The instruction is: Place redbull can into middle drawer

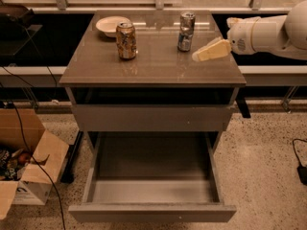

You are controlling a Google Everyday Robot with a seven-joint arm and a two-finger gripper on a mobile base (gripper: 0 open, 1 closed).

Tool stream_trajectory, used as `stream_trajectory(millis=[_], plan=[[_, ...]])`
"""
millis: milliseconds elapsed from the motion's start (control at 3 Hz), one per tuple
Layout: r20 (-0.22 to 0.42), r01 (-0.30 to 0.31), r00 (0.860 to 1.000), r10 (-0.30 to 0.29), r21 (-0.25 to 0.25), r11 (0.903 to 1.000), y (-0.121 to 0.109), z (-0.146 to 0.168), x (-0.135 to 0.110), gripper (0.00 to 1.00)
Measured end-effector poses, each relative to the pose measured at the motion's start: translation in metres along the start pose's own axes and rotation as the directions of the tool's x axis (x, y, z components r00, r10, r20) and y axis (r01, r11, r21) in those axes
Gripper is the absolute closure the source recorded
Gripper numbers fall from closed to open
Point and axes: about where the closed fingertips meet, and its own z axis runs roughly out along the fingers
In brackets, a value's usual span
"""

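Note:
The redbull can [185,31], slim and silver with blue patches, stands upright at the back of the cabinet top [153,66], right of centre. My gripper [210,51] hovers over the right side of the top, just right of the can and slightly nearer the front, apart from it. The white arm [268,32] reaches in from the right. The middle drawer [152,212] is pulled open below, and its pale grey floor [153,174] holds nothing.
A wider gold-orange can [126,40] stands left of centre on the top, with a white bowl [110,25] behind it. A shut drawer front [151,118] sits above the open drawer. An open cardboard box [29,166] and cables lie on the floor at the left.

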Motion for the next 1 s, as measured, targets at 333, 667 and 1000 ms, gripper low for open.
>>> stream_trajectory(millis=[333, 667, 1000], plan=[[-0.008, -0.031, 0.999, 0.031, -0.001, 0.9995, -0.024, 0.035, 0.012, 0.00], [-0.024, -0.044, 0.999, 0.043, -0.024, 0.9988, -0.039, 0.067, 0.019, 0.00], [-0.030, -0.038, 0.999, 0.036, -0.061, 0.9975, -0.045, 0.094, 0.018, 0.00]])
